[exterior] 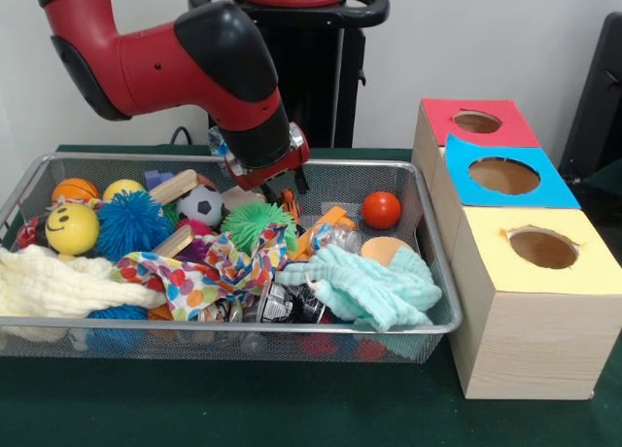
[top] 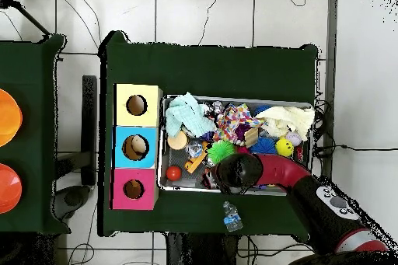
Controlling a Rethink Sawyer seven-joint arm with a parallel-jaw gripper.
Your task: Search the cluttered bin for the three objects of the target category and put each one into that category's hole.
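Observation:
A wire mesh bin holds mixed clutter: a red ball, a green spiky ball, a soccer ball, a yellow smiley ball, a blue spiky ball, wooden blocks and cloths. My gripper hangs low at the bin's far side, just above the green spiky ball and an orange piece. Nothing shows in its grasp. In the overhead view the arm's wrist covers the gripper. Beside the bin stand three boxes with holes: red, blue, yellow.
A teal cloth, a patterned cloth and a cream cloth lie over the near part of the bin. A small water bottle lies on the green table outside the bin. Something tan sits in the blue box's hole.

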